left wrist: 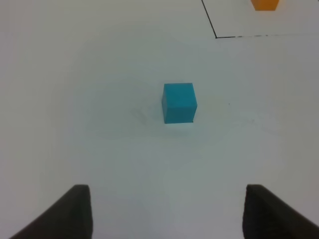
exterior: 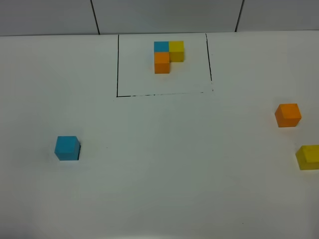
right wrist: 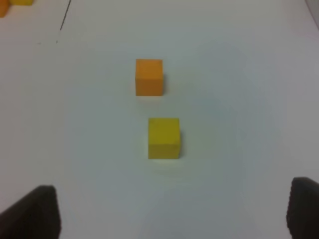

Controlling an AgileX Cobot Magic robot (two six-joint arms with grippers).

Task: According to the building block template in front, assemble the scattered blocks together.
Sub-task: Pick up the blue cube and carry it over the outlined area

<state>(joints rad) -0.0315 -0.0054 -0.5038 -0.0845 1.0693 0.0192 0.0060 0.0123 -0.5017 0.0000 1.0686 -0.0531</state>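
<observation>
Lying loose: 1 blue cube (exterior: 67, 148), 1 orange cube (exterior: 288, 115), 1 yellow cube (exterior: 309, 157); 1 template (exterior: 168, 56); L tool (left wrist: 168, 199), R tool (right wrist: 173, 194) apart.

The left gripper (left wrist: 169, 214) holds its jaws apart, only its two dark fingertips (left wrist: 75, 211) in sight, with open space between the jaws and nothing clamped there. The right gripper (right wrist: 172, 211) has its jaws spread wider. Again only the dark fingertips (right wrist: 37, 211) show, and the gap between those jaws is just as free, with neither fingertip touching anything.
</observation>
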